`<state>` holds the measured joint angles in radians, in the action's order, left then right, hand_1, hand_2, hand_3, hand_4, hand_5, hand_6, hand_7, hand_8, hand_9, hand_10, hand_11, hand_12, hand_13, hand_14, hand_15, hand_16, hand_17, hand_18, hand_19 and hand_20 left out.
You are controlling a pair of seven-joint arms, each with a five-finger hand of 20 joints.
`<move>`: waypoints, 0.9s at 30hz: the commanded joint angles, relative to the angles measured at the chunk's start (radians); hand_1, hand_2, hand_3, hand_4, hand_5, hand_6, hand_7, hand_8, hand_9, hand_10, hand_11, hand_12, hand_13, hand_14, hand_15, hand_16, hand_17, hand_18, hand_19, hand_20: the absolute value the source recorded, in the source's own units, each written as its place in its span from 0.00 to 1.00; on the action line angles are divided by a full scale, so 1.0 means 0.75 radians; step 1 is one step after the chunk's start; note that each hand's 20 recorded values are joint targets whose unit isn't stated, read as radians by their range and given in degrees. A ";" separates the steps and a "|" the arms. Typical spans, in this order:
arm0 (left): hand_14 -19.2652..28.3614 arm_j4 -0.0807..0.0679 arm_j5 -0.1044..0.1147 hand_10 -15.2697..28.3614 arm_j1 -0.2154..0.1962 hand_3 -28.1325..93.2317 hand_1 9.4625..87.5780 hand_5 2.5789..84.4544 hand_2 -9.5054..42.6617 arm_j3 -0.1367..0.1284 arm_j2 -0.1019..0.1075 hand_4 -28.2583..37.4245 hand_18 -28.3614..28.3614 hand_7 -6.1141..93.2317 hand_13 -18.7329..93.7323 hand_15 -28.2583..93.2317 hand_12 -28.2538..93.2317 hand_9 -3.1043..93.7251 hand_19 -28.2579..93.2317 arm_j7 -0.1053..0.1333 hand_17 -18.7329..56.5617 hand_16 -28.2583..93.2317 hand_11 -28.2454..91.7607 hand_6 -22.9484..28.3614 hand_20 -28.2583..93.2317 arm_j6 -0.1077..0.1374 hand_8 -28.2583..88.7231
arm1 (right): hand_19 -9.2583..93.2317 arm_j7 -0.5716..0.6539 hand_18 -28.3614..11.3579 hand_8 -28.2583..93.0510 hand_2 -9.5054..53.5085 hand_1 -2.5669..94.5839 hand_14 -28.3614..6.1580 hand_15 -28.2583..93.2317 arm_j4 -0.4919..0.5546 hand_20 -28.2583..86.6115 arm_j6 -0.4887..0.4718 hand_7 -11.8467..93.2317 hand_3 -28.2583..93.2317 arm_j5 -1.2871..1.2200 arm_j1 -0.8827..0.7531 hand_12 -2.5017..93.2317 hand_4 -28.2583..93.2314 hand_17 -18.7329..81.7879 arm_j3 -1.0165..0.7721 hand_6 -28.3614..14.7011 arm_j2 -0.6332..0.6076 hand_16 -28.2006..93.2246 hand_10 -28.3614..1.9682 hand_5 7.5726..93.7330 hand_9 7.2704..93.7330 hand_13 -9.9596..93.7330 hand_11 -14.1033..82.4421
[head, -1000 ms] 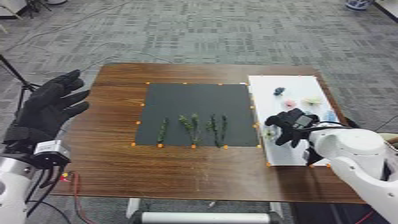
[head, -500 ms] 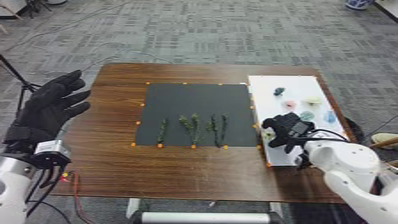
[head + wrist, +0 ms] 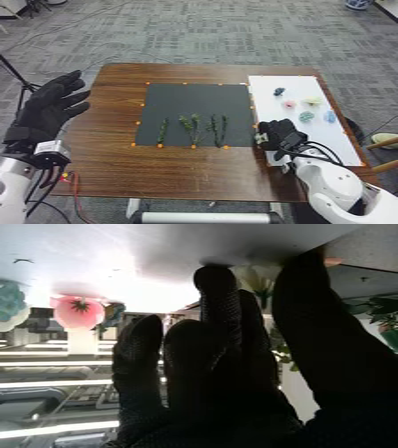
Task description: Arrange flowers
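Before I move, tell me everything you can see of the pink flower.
The pink flower is a small, rounded bloom with a dark green, star-shaped piece on it. It rests on the white board, left of the cream flower, with the dark blue flower beyond it. The right hand does not touch it. I can't tell its material.

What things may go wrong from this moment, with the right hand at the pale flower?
The right hand is very close to the pale flower, so it might crush the petals. On the dark mat, the two rightmost stems lie close together, so placing a flower there may disturb both.
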<state>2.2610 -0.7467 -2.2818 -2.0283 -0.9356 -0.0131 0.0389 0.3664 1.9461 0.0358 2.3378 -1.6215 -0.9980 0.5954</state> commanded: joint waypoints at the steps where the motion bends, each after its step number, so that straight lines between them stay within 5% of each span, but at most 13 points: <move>1: 0.69 0.006 0.004 0.57 -0.013 0.80 0.21 0.24 0.13 -0.011 -0.013 0.02 0.85 0.30 0.26 0.60 0.39 0.21 0.56 -0.006 0.11 0.19 0.43 0.47 0.31 -0.008 0.15 | 0.88 -0.013 0.22 0.25 0.00 0.54 0.71 0.89 -0.093 0.72 0.008 0.63 0.76 -0.011 -0.093 0.55 0.00 0.50 0.131 0.75 0.020 0.53 0.83 0.60 0.80 0.76 0.39; 6: 0.69 0.008 0.003 0.57 -0.014 0.80 0.21 0.24 0.13 -0.010 -0.019 0.02 0.84 0.30 0.26 0.60 0.39 0.21 0.56 -0.004 0.11 0.19 0.43 0.48 0.31 -0.006 0.15 | 0.89 -0.017 0.23 0.27 0.00 0.54 0.71 0.89 -0.097 0.72 0.041 0.61 0.84 -0.024 -0.089 0.58 0.00 0.52 0.122 0.77 0.016 0.53 0.85 0.71 0.88 0.79 0.39; 13: 0.69 0.007 0.006 0.57 -0.009 0.80 0.21 0.24 0.13 -0.014 -0.014 0.02 0.84 0.30 0.26 0.60 0.39 0.21 0.56 -0.006 0.11 0.19 0.43 0.48 0.31 0.002 0.15 | 0.89 0.016 0.22 0.27 0.00 0.53 0.70 0.88 -0.045 0.72 0.181 0.60 0.88 -0.103 -0.048 0.60 0.00 0.52 0.029 0.76 -0.004 0.54 0.83 0.74 0.90 0.79 0.39; 21: 0.68 -0.005 0.009 0.57 0.028 0.80 0.21 0.24 0.13 -0.001 0.016 0.02 0.84 0.30 0.26 0.60 0.39 0.21 0.56 -0.010 0.11 0.19 0.43 0.48 0.31 0.007 0.15 | 0.90 0.014 0.22 0.27 0.00 0.53 0.70 0.89 -0.051 0.72 0.422 0.60 0.89 -0.149 0.338 0.60 0.00 0.52 0.229 0.75 -0.015 0.54 0.83 0.74 0.90 0.80 0.39; 27: 0.68 -0.018 0.012 0.57 0.075 0.79 0.21 0.24 0.13 0.018 0.051 0.02 0.84 0.30 0.26 0.60 0.39 0.21 0.56 -0.019 0.11 0.19 0.43 0.48 0.31 0.000 0.15 | 0.90 -0.031 0.22 0.27 0.00 0.53 0.71 0.89 -0.116 0.72 0.448 0.60 0.90 -0.175 0.680 0.60 0.00 0.53 0.459 0.73 0.083 0.54 0.84 0.75 0.91 0.80 0.39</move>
<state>2.2565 -0.7461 -2.2600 -2.0242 -0.9247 -0.0138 0.0408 0.3853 1.8815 0.3713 2.2185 -1.4078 -0.7411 0.5780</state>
